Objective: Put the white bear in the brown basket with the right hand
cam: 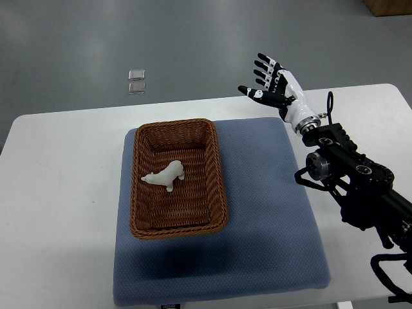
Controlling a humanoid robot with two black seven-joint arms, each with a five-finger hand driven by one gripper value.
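Note:
A small white bear (165, 176) lies on its side inside the brown wicker basket (217, 168), near the middle of its floor. The basket rests on the left half of a blue-grey mat. My right hand (269, 80) is raised beyond the mat's far right corner, well to the right of the basket, with fingers spread and nothing in them. Its black arm (355, 179) comes in from the right edge. The left arm does not show.
The blue-grey mat (270, 212) covers the middle of the white table (58, 193). Two small clear squares (136, 82) lie on the grey floor beyond the table's far edge. A brown box corner (389, 6) shows at the top right.

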